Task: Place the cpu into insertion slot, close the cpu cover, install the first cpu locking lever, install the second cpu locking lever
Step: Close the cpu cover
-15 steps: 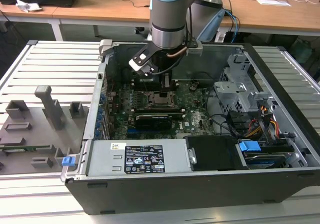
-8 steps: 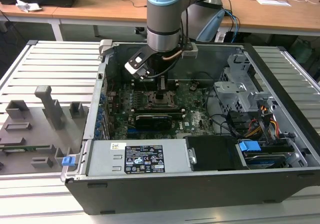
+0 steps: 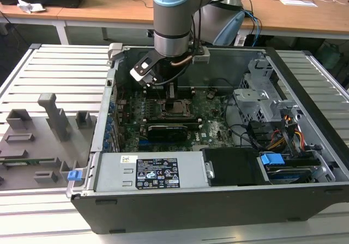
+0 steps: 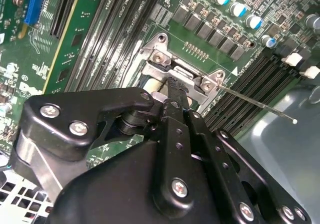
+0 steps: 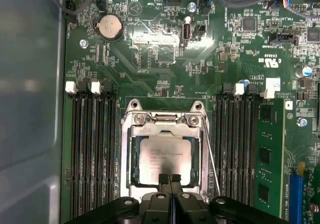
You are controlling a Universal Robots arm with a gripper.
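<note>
1. Hand on a grey and blue robot arm reaches down into an open computer case. In the first wrist view its two black fingers are pressed together with nothing visible between them. Their tips are at one edge of the processor socket, and contact cannot be confirmed.
2. At the exterior view's left, a grey holder with moulded cradles lies on the slatted tabletop, outside the case.
3. In the middle of the case lies the green motherboard. The cpu sits flat in its slot, its dull silver top showing through the open centre of the cpu cover, which lies down over it. Black memory slots flank the socket on both sides.
4. A thin wire locking lever runs just beside the socket. In the second wrist view its free end stands out over the board, so it looks unlatched.
5. At the exterior view's right, a metal drive cage and coloured cables sit well apart from the socket.
6. Handling, as a judgement:
   - The cpu is likely light, rigid and fragile, and best held by its side edges.
   - The cover is thin, stiff metal, best pressed on its frame rail rather than on the chip.
   - The lever looks springy and slippery, and its free end gives the surest hold.
</note>
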